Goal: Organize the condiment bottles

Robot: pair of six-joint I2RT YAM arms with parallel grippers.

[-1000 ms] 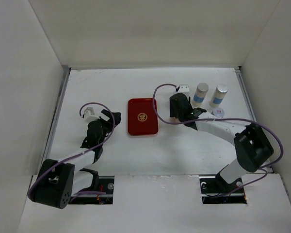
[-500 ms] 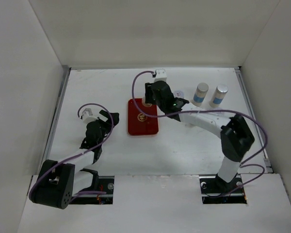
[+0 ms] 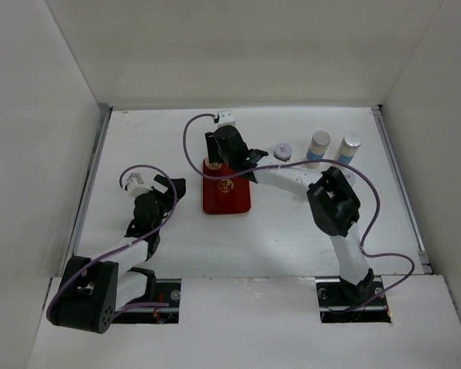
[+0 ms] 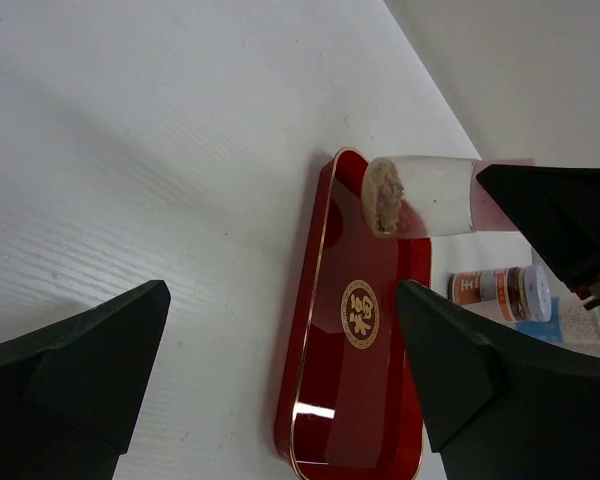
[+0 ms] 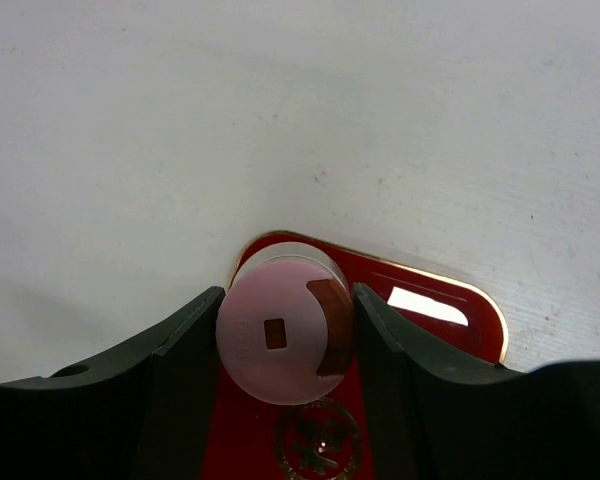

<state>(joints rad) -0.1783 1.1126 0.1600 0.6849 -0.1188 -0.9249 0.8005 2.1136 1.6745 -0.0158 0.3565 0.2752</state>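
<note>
My right gripper [image 5: 285, 325] is shut on a pink-capped condiment bottle [image 5: 280, 335] with a clear body and beige powder. It holds the bottle over the far left corner of the red tray [image 5: 430, 310]. In the top view the right gripper [image 3: 217, 160] is at the tray's [image 3: 229, 196] far end. The left wrist view shows the held bottle [image 4: 420, 195] just over the tray [image 4: 340, 420]; I cannot tell if it touches. My left gripper [image 3: 173, 188] is open and empty, left of the tray.
Two upright silver-capped bottles [image 3: 317, 148] [image 3: 347, 151] stand at the back right. Another bottle [image 3: 283, 151] is beside them, and one more [image 3: 346, 178] is partly hidden by the right arm. A red-labelled bottle [image 4: 500, 293] shows beyond the tray.
My right gripper has carried the pink-capped bottle leftward from near the back-right bottles to the tray's far left corner. The left arm has barely moved.
</note>
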